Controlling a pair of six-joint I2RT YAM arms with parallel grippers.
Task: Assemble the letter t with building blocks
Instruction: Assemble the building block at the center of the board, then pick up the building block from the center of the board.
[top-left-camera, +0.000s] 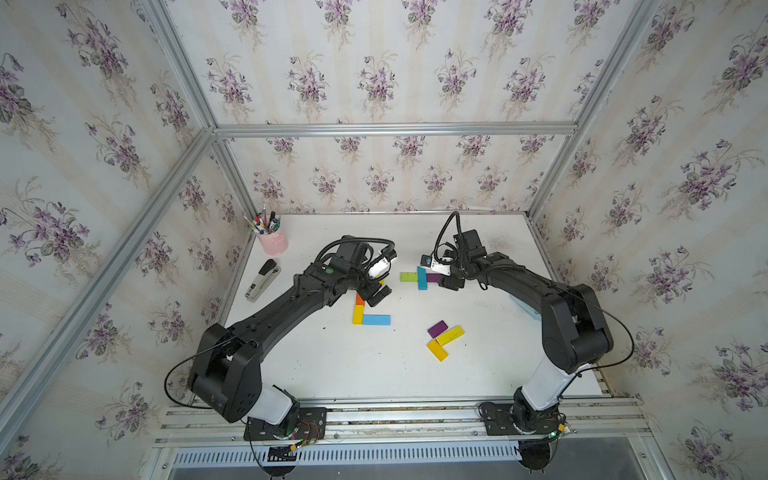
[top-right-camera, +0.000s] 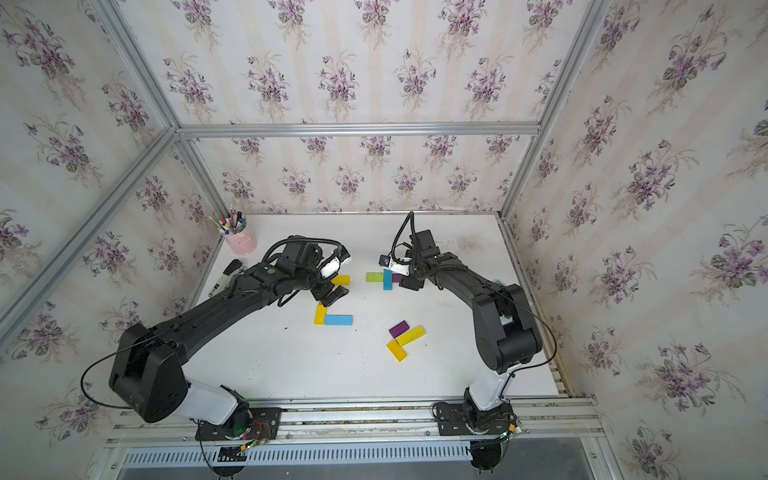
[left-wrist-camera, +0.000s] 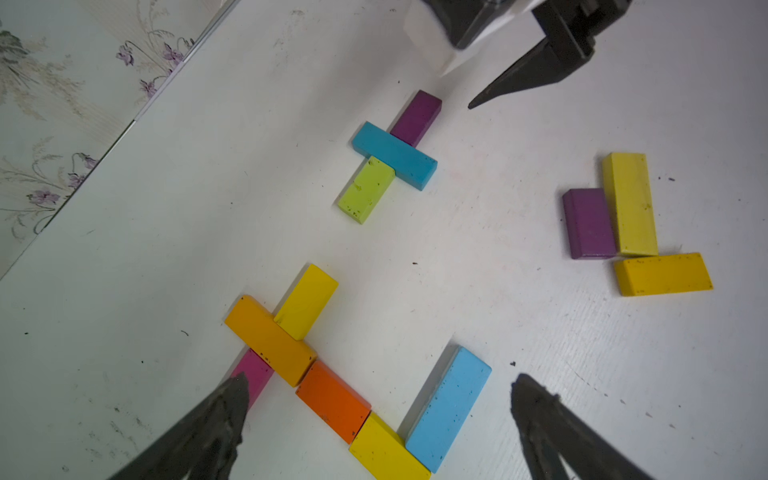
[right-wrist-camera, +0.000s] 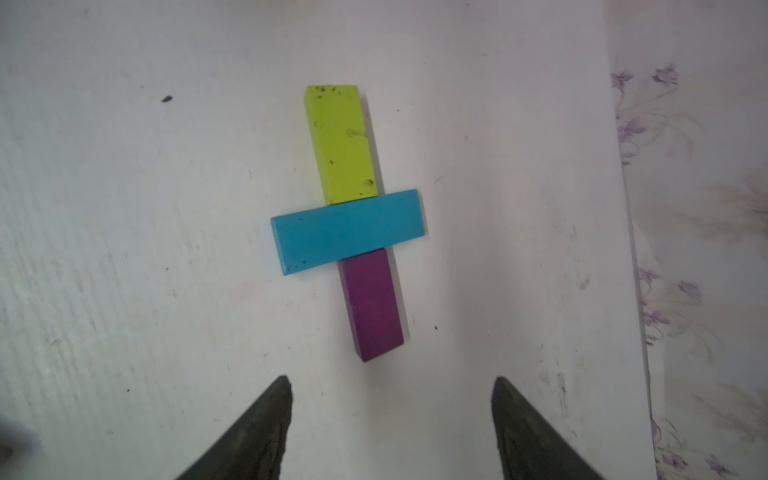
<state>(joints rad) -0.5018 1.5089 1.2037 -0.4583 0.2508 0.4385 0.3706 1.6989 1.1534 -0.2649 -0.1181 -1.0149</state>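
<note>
Right hand (right-wrist-camera: 390, 384) gapes, empty — seemingly just clear of purple block (right-wrist-camera: 372, 305).

From above, the left arm covers most of the flat orange rectangular block (top-left-camera: 360, 299). The left tool's (left-wrist-camera: 380, 376) finger (left-wrist-camera: 220, 419) hides one end of the flat magenta block (left-wrist-camera: 254, 371). At the counter's (top-left-camera: 332, 365) three o'clock, a pale blue object (top-left-camera: 525, 309) peeks from behind the right arm.

The blocks (right-wrist-camera: 348, 230) look like painted wood, matt, and the lime block (right-wrist-camera: 340, 143) has dark chipped specks. Table (right-wrist-camera: 124, 249) is a matt white board, scuffed and faintly grooved. The right gripper (right-wrist-camera: 390, 378) has rough matt black fingers (right-wrist-camera: 257, 432). Frame rails (top-left-camera: 395, 129) are brushed metal, walls (top-left-camera: 374, 62) papered. Arms (top-left-camera: 282, 306) are smooth matt black plastic.
</note>
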